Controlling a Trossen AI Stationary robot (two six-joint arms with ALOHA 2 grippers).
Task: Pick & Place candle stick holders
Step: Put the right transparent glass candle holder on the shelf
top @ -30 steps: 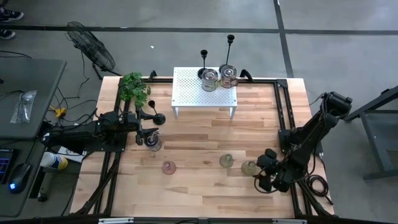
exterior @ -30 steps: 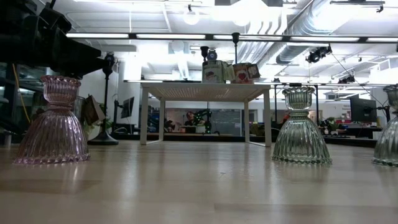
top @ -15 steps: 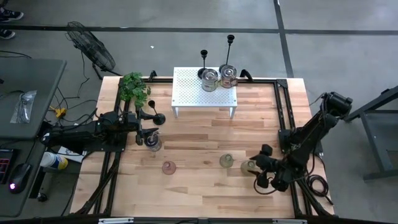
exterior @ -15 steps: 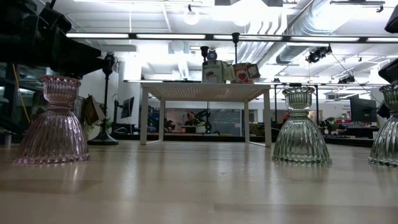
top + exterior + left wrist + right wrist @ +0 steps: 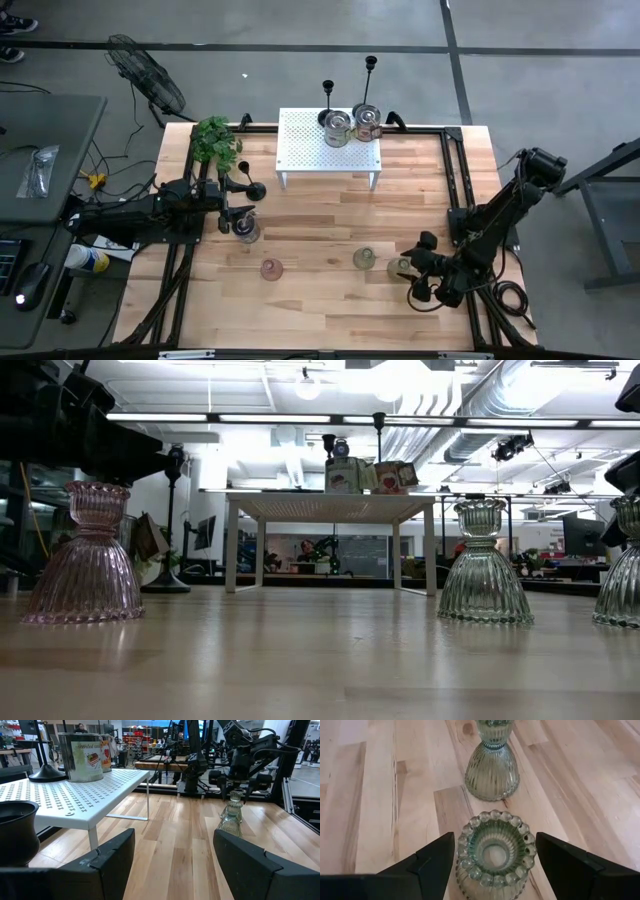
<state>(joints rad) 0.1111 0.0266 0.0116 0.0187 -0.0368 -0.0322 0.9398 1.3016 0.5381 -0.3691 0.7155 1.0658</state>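
greenish glass holder (image 5: 495,849) upright btwn open right fingers (image 5: 432,862).

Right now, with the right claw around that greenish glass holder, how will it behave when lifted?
The greenish glass holder looks rigid and probably fragile. Its ribbed, beaded rim should help the open right claw grip. The wide flared base suggests it resists tipping.
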